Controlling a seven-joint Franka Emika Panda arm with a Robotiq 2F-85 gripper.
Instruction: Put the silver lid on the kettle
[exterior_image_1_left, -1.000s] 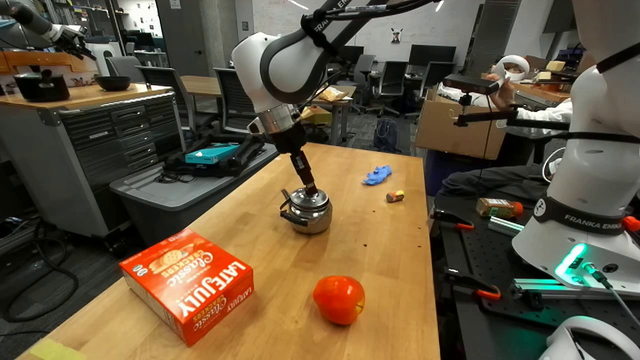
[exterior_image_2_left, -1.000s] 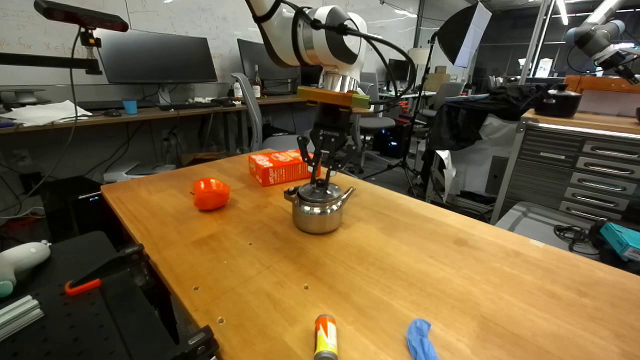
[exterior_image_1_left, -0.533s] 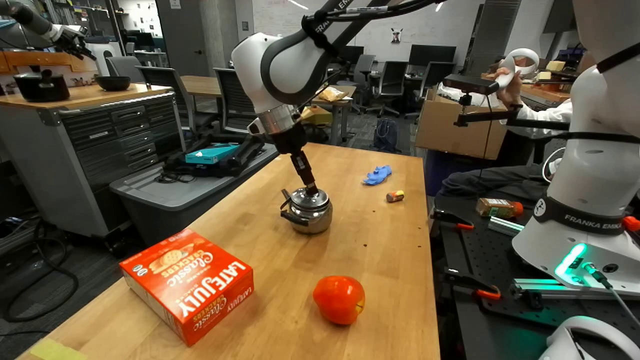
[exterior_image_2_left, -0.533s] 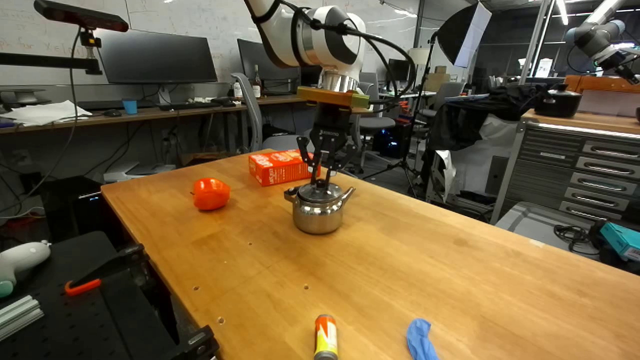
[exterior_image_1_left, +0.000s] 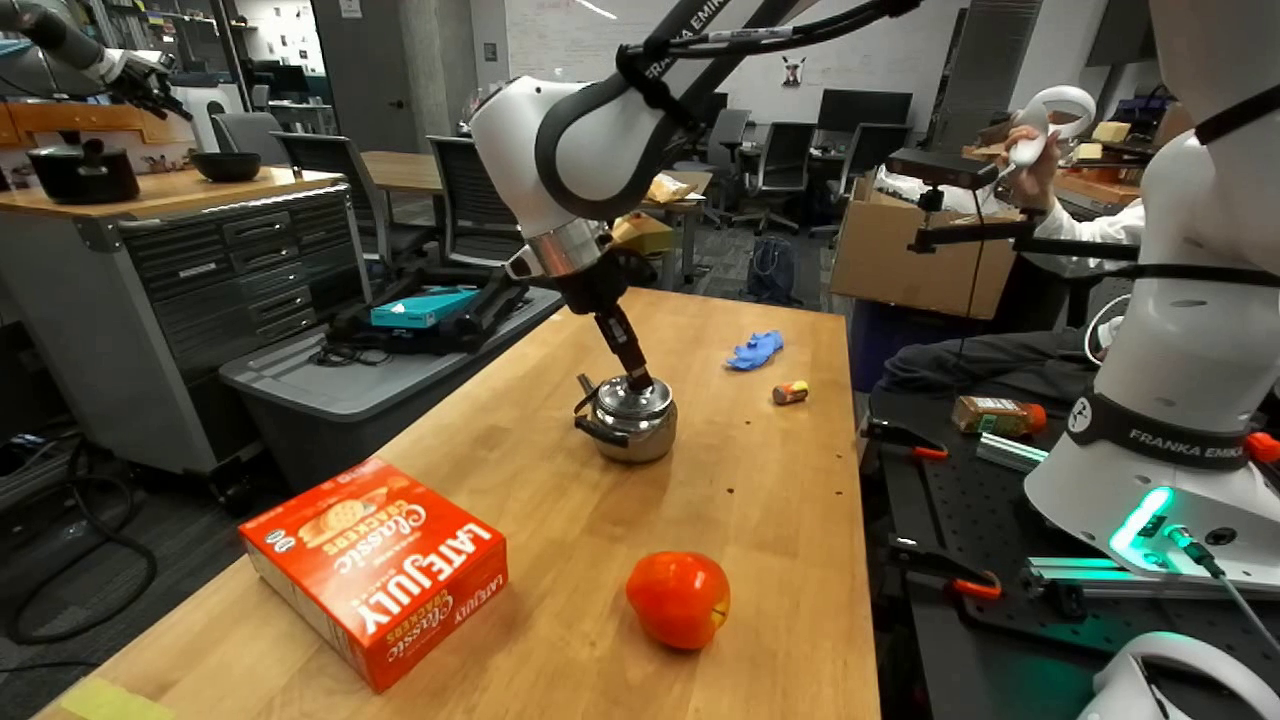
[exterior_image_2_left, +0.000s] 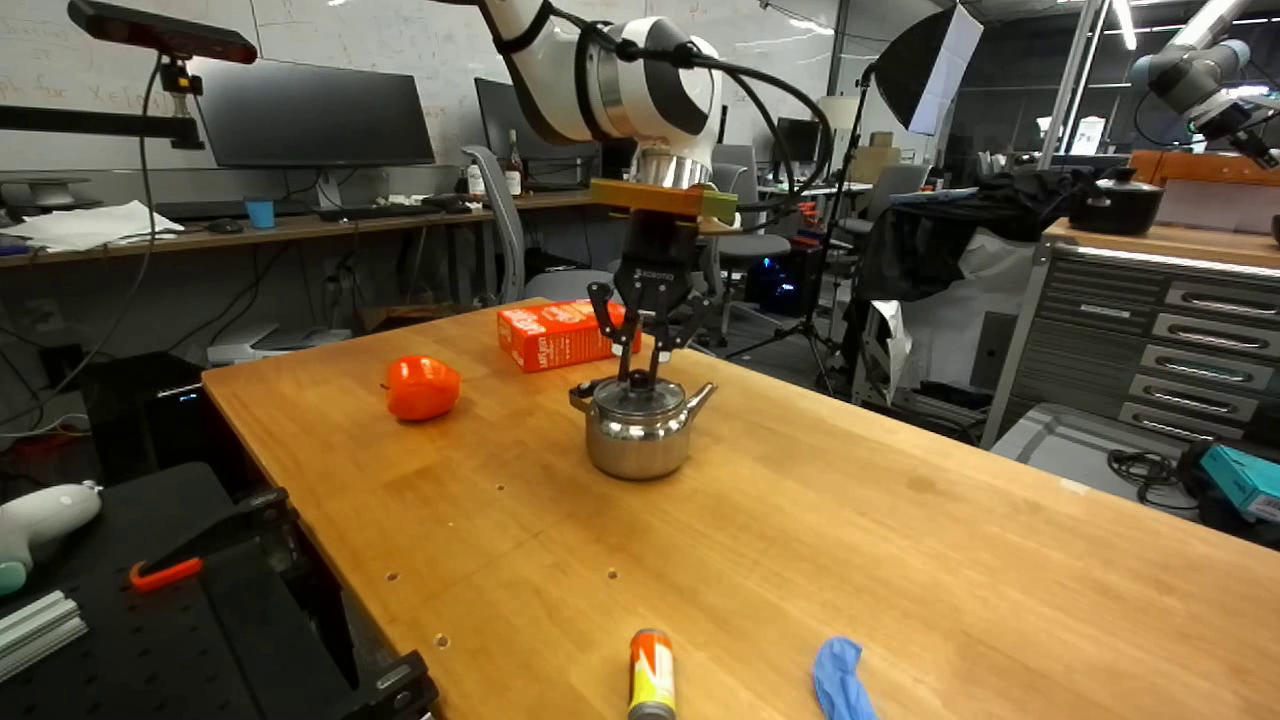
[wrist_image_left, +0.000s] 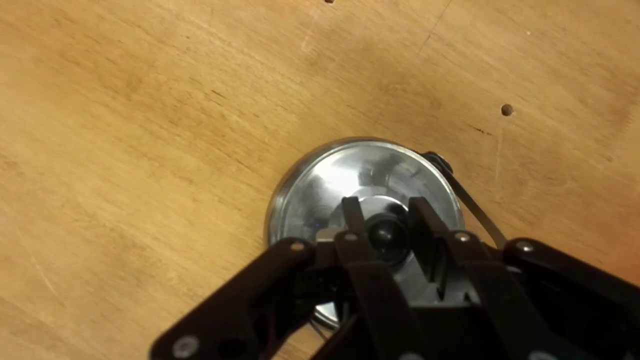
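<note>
The kettle (exterior_image_1_left: 648, 440) is a squat shiny silver pot standing upright on the wooden table. It shows in both exterior views (exterior_image_2_left: 638, 455), with its spout sticking out and its dark handle folded down at the side. The silver lid (exterior_image_2_left: 618, 400) sits on top of the kettle, covering its opening, also in the wrist view (wrist_image_left: 312, 200). Its dark round knob (wrist_image_left: 387, 236) is between my fingers. My gripper (exterior_image_2_left: 638, 378) points down from above and appears shut on the knob, part-closed to about the knob's width. The fingers hide part of the lid in the wrist view (wrist_image_left: 385, 205).
A red cracker box (exterior_image_1_left: 375, 570) and a red-orange fruit (exterior_image_1_left: 678, 600) stand on the table; both also show in an exterior view (exterior_image_2_left: 422, 388). A small orange-yellow cylinder (exterior_image_2_left: 652, 672) and a blue glove (exterior_image_2_left: 840, 680) lie on the table. A grey bin (exterior_image_1_left: 300, 390) stands beside the table.
My gripper has shifted, and the kettle with its lid has slid along with it, slightly right in an exterior view. Before that, between the two earlier moments, nothing visibly moved on the table.
</note>
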